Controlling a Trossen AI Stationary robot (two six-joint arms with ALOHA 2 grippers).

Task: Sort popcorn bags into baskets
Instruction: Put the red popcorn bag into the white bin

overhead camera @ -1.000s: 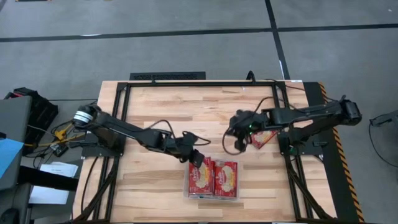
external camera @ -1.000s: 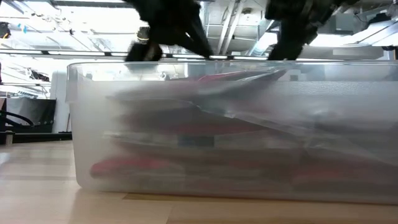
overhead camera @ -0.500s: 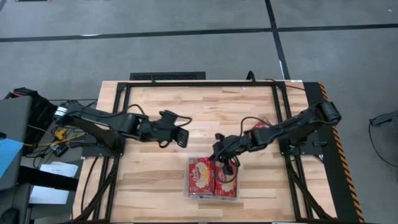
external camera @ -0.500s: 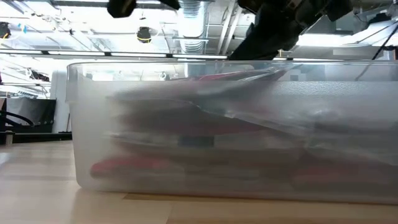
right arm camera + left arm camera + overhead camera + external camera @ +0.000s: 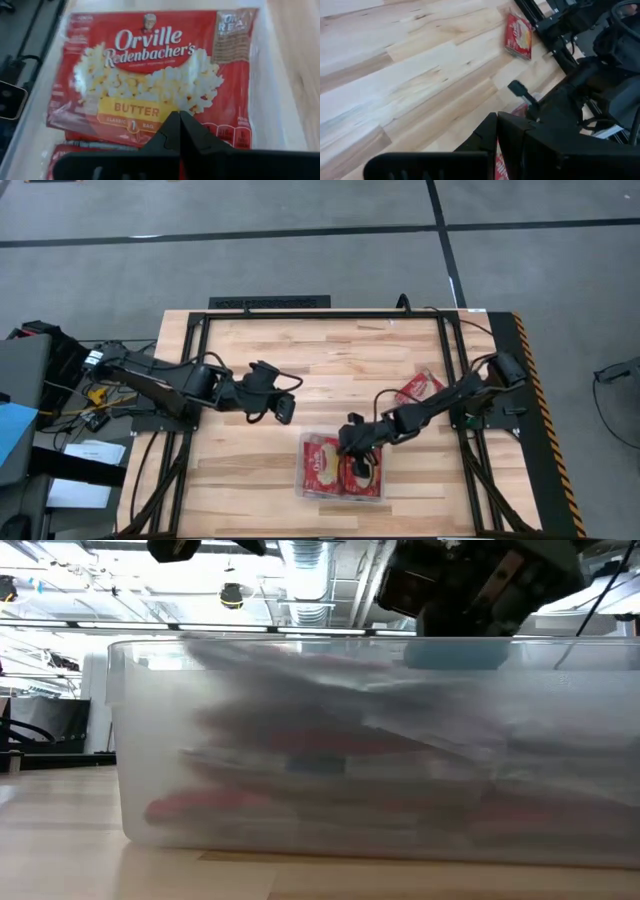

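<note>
Several red popcorn bags are stacked in the clear bin [image 5: 301,480] [image 5: 130,790] near the table's near edge. My right gripper [image 5: 352,444] [image 5: 179,119] is over the bin's right half, shut on the top bag [image 5: 150,75] [image 5: 364,472]. That bag shows blurred at rim height in the low view [image 5: 300,652]. One more packet [image 5: 420,388] [image 5: 518,36] lies flat on the table to the right. My left gripper [image 5: 284,411] [image 5: 497,120] is shut, holds nothing, and hangs left of the bin's far corner. My right gripper pinches the top popcorn bag at the middle of its long edge [image 5: 150,131], just under the yellow BUTTER label. The fingers come slanting down from the table's right and far side. The bag spreads face-up ahead of them over the bin. I cannot tell whether it rests on the packets beneath.
A black metal frame [image 5: 200,330] runs along the table's left, far and right sides. Bare wood lies between the bin and the far edge. The right arm [image 5: 580,100] stretches across the table from its right side to the bin.
My right gripper travelled from the packets at the table's right side toward the left and near edge, carrying one bag over the bin; the other packet stayed put. My left gripper drew back from the bin's far left corner toward the table's left.
</note>
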